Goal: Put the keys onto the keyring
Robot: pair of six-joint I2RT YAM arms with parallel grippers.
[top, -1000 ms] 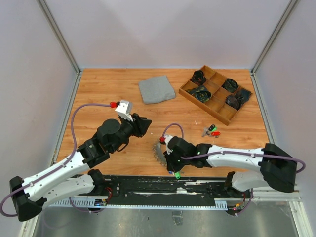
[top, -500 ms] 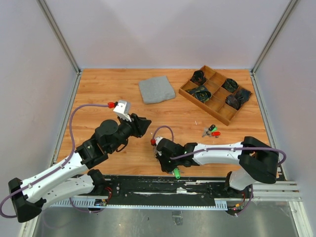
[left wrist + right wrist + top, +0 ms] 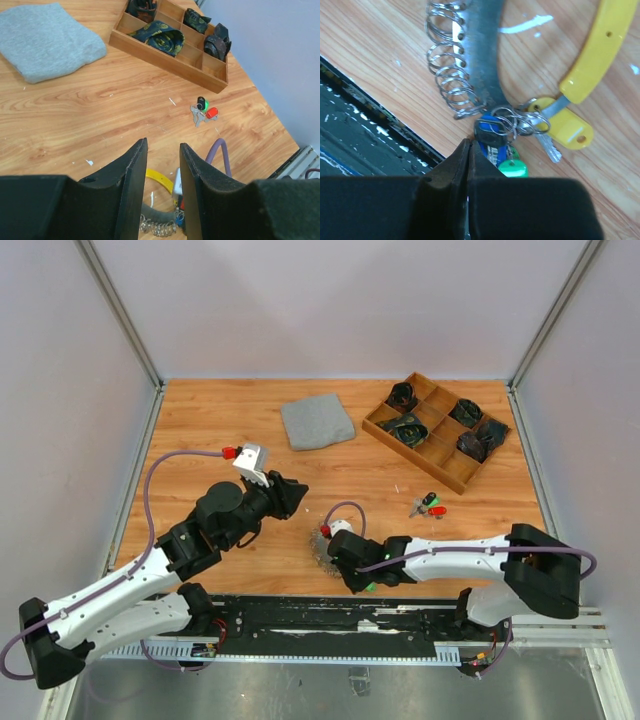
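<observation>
The right gripper [image 3: 468, 144], pressed together on nothing, sits over the silvery coiled metal keyring [image 3: 447, 82] at the near edge of the desk [image 3: 200, 430]; it should likely spread before pinning a ring, while the part-spread, empty left gripper [image 3: 163, 150] stays still, away from the loose green- and red-headed keys [image 3: 205, 109].

The keyring [image 3: 475, 65] lies flat near the front edge of the bench [image 3: 200, 430]. It is a curved grey band edged with a row of small silvery split rings. Bunched at one end on small rings are a blue-headed key [image 3: 492, 137], a green-headed key [image 3: 514, 168] and a yellow-headed key [image 3: 571, 132]. Two loose keys [image 3: 204, 110], one green-headed and one red-headed, lie touching each other, well apart to the right.
</observation>
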